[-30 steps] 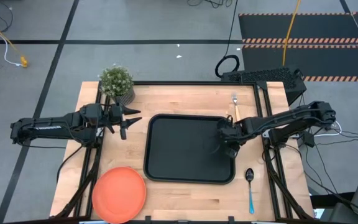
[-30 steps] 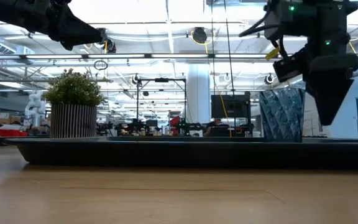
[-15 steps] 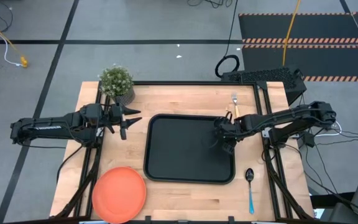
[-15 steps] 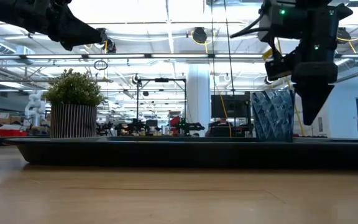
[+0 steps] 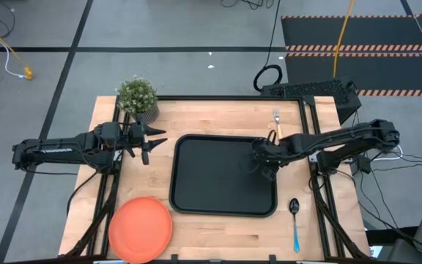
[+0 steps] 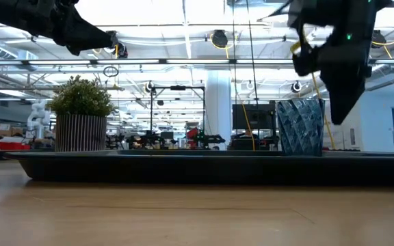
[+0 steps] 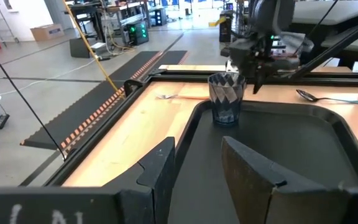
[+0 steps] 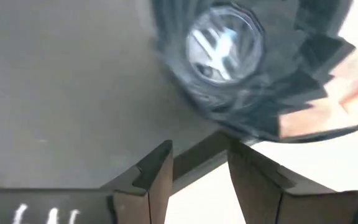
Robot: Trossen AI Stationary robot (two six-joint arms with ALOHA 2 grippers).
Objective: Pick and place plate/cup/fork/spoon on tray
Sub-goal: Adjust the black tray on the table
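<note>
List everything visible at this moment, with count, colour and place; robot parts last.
Large black rectangular tray: one, table centre.
Small dark faceted cup: one, upright on the tray near its right-far corner.
Flat round orange plate: one, on the wood near the left-front corner.
Fork with orange-yellow handle: one, on the wood beyond the tray's right-far corner.
Spoon with light blue handle: one, on the wood right of the tray.
Green plant in a grey ribbed pot: one, far-left corner.
Left gripper: open, left of the tray.
Right gripper: open, raised just beside the cup.
</note>
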